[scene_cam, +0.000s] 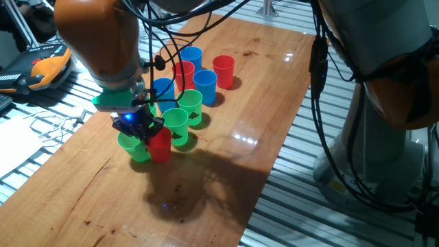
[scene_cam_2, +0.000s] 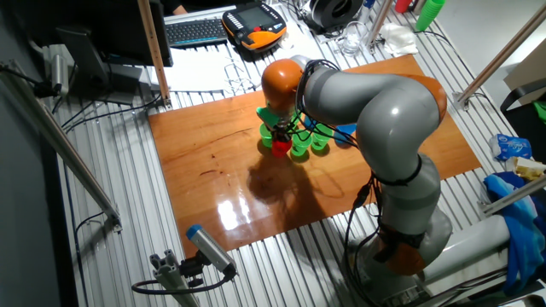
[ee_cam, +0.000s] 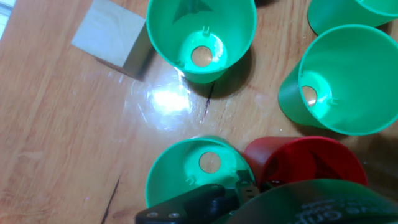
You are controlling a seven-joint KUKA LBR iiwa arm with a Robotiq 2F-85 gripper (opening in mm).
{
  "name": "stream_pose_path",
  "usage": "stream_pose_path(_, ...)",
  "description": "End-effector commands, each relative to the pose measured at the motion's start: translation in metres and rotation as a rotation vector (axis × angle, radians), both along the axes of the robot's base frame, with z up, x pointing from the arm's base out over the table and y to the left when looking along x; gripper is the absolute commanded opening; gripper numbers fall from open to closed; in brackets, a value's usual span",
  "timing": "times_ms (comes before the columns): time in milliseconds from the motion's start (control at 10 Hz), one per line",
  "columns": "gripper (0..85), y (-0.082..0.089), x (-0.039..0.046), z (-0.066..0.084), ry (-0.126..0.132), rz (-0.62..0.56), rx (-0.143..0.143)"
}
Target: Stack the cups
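Note:
My gripper [scene_cam: 143, 132] is low over the front of the cup cluster. In the hand view its jaws [ee_cam: 245, 186] stand nearly together over the near rim of a green cup [ee_cam: 199, 168], which stands on the table [scene_cam: 134, 148] against a red cup [ee_cam: 305, 162] [scene_cam: 160, 145]. Three more green cups [ee_cam: 202, 37] [ee_cam: 339, 78] [ee_cam: 354, 12] stand upright just beyond; two of them show in one fixed view [scene_cam: 176, 123] [scene_cam: 191, 106]. Behind stand three blue cups [scene_cam: 204, 86] [scene_cam: 191, 57] [scene_cam: 164, 89] and two red cups [scene_cam: 223, 71] [scene_cam: 183, 72]. In the other fixed view the arm hides most of the cluster [scene_cam_2: 294, 145].
A small wooden cube [ee_cam: 112, 40] lies left of the far green cup. The wooden table [scene_cam: 226, 171] ends in a ribbed metal surface [scene_cam: 302, 185] on the right. The arm's grey base [scene_cam: 384, 137] stands at the right. A teach pendant [scene_cam: 44, 65] lies off the table, left.

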State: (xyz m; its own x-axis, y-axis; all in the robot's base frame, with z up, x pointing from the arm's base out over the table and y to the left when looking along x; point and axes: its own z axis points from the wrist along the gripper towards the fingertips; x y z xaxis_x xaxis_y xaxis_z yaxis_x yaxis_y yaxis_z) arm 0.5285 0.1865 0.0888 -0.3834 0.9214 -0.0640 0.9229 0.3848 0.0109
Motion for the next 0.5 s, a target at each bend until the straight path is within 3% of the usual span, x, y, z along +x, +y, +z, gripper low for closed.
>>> stream_pose_path(0, 17.0, 0.0002, -0.0001, 0.0002, 0.002, -0.005, -0.002)
stream_pose_path(100, 17.0, 0.0006, -0.0003, 0.0005, 0.006, -0.01, -0.006)
stream_pose_path(200, 34.0, 0.0011, -0.0003, 0.0012, 0.009, -0.013, -0.014)
stream_pose_path(400, 34.0, 0.001, 0.0017, 0.0051, 0.013, -0.027, -0.012)
